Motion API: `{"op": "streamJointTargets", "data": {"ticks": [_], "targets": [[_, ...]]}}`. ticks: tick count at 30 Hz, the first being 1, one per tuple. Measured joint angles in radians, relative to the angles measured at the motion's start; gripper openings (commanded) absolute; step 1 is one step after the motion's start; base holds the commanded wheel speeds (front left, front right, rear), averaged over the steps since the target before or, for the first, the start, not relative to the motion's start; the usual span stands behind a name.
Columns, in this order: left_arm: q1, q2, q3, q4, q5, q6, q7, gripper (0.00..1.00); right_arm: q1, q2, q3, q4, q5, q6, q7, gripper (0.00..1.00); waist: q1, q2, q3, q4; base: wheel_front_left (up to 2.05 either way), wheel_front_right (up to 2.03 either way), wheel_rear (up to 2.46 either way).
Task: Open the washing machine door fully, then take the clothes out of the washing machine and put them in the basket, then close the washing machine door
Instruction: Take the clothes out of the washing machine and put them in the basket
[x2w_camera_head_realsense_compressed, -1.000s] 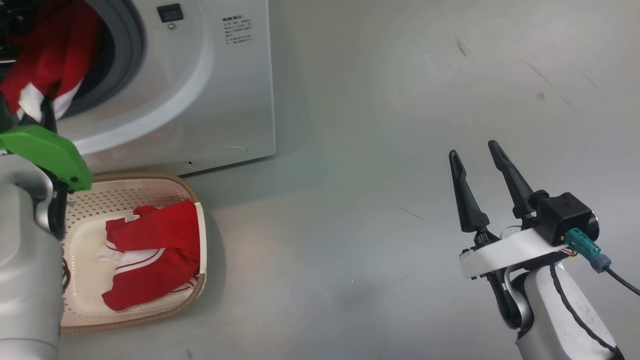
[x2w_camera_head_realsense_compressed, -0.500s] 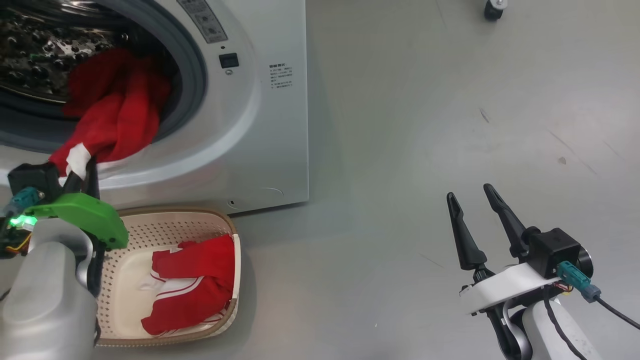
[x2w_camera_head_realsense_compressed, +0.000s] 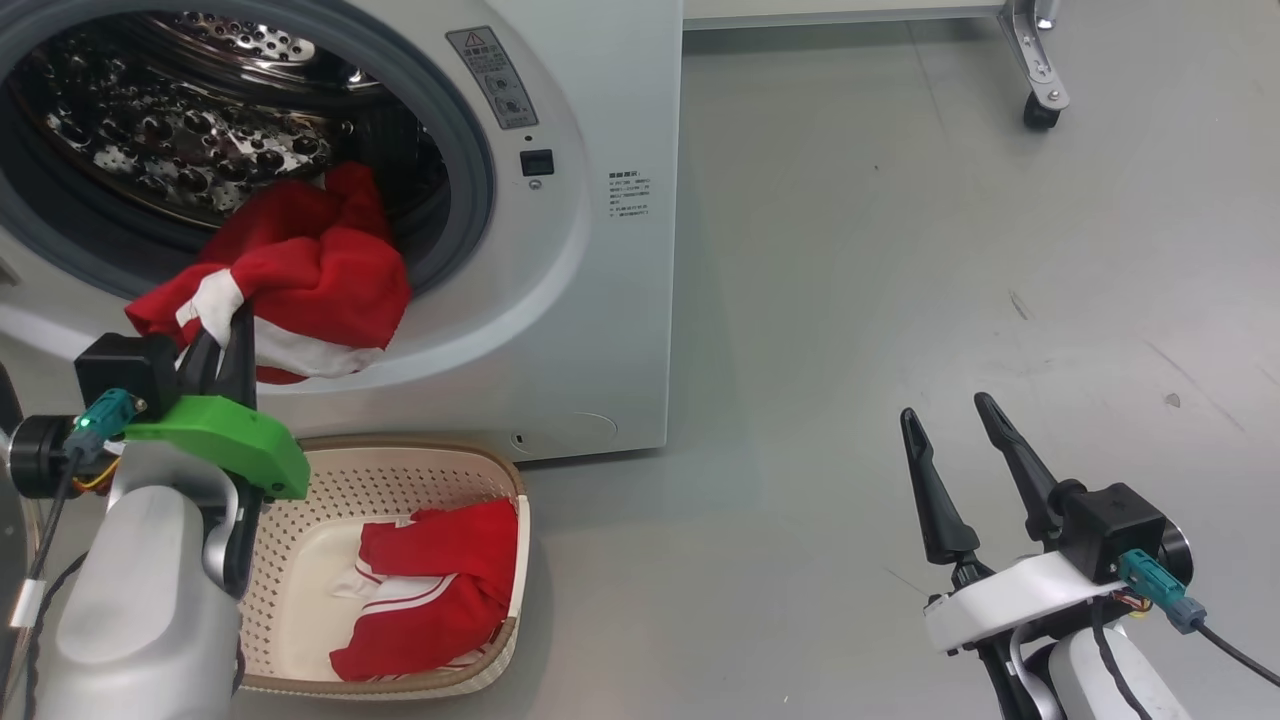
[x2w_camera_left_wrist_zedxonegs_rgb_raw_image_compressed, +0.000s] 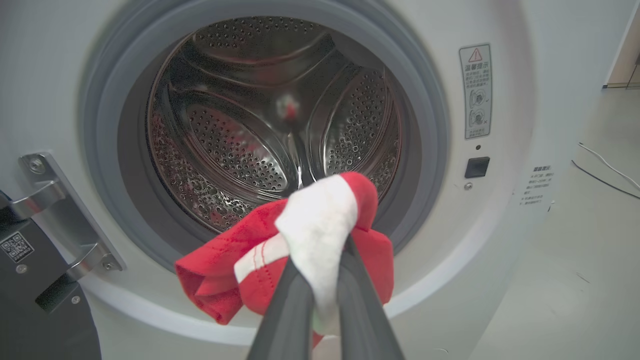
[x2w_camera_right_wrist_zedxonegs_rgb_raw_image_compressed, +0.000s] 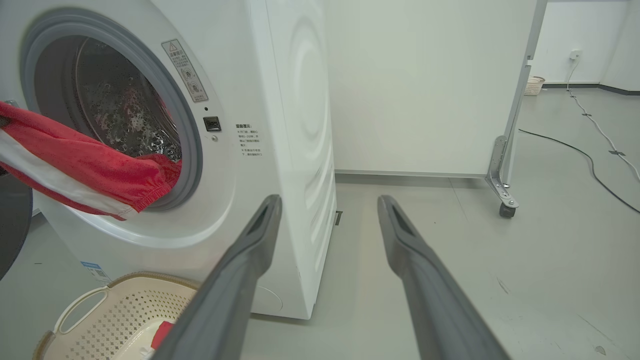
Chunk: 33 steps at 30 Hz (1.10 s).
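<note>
Garment, head view: your left hand (x2w_camera_head_realsense_compressed: 225, 325) is clenched on the white trim of a red garment (x2w_camera_head_realsense_compressed: 320, 270) that spills over the grey lip (x2w_camera_head_realsense_compressed: 478, 190) of the washing machine (x2w_camera_head_realsense_compressed: 580, 300), just above the basket (x2w_camera_head_realsense_compressed: 400, 445).
Change, head view: the camera has tilted up over the last second, so discount the shift of the whole picture; against the lip itself, the garment seems further out of the drum (x2w_camera_head_realsense_compressed: 150, 130) than before.
Basket, head view: a folded garment (x2w_camera_head_realsense_compressed: 440, 580) lies inside, unmoved.
Idle arm, head view: your right hand (x2w_camera_head_realsense_compressed: 947, 410) is released, fingers apart, over bare floor (x2w_camera_head_realsense_compressed: 800, 300), well apart from the machine, as it was.
Grip, left wrist view: your left hand (x2w_camera_left_wrist_zedxonegs_rgb_raw_image_compressed: 320, 280) pinches the white patch; behind it the drum (x2w_camera_left_wrist_zedxonegs_rgb_raw_image_compressed: 240, 125) looks otherwise bare.
Tail, right wrist view: past your right hand (x2w_camera_right_wrist_zedxonegs_rgb_raw_image_compressed: 328, 200), the garment's (x2w_camera_right_wrist_zedxonegs_rgb_raw_image_compressed: 85, 165) far end lies at the opening's edge.
Meaning: likely the last piece is nearly free; you still owe the drop into the basket and closing the door (x2w_camera_right_wrist_zedxonegs_rgb_raw_image_compressed: 9, 225).
</note>
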<state>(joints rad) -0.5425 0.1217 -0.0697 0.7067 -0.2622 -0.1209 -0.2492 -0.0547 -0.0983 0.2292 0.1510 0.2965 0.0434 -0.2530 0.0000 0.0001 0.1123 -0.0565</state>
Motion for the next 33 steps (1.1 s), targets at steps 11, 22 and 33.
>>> {"op": "streamJointTargets", "data": {"ticks": [11, 22, 33], "targets": [[0.01, -0.005, 0.038, -0.224, 0.0, 0.0, -0.003, 0.0, 0.004, 0.0, 0.006, -0.013, 0.0, -0.003, 0.0, 1.0, 0.0, 0.0, -0.009, 0.02, 0.0, 0.0, 0.0], [0.01, 0.0, 0.075, -0.361, 0.0, 0.001, -0.003, 0.0, 0.004, 0.001, 0.014, -0.022, 0.0, -0.003, 0.001, 1.0, 0.0, 0.0, -0.012, 0.013, 0.0, 0.0, 0.0], [0.078, 0.002, 0.057, -0.353, 0.006, 0.001, -0.002, 0.0, 0.006, 0.001, 0.014, -0.027, 0.0, -0.004, 0.001, 1.0, 0.0, 0.0, -0.013, -0.002, 0.0, 0.0, 0.0]]}}
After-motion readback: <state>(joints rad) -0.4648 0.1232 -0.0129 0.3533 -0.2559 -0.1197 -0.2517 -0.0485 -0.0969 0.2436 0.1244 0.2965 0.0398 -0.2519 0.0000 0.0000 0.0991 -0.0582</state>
